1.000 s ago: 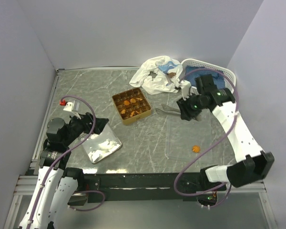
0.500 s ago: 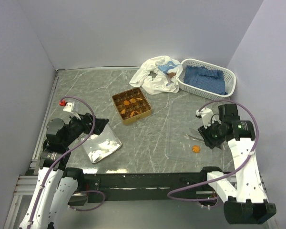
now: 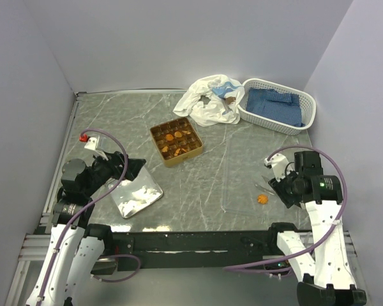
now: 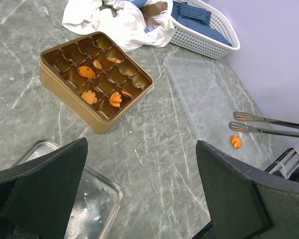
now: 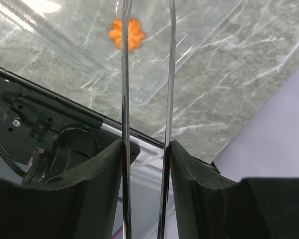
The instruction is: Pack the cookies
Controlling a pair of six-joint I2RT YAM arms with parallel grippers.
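Right hand (image 5: 145, 164) is clamping metal tongs (image 5: 124, 99), tips just beside lone cookie (image 5: 127, 34) lying on clear tray (image 4: 199, 94); other cookies (image 4: 100, 87) sitting in tin (image 4: 72, 107). Probably light, brittle: needing gentle pinch across edges. Left hand (image 3: 126, 169) gaping, empty.

Bright, even, soft light falls from overhead; shadows are faint and short. The grey marble table (image 3: 217, 185) shows a mild sheen, and the metal tray (image 3: 135, 194) at near left mirrors white patches. Close up, the clear tray (image 5: 199, 45) carries white glare at one corner, the tongs (image 5: 123, 99) glint, and the dark left gripper (image 4: 142, 149) and right gripper (image 5: 145, 149) loom soft-edged.
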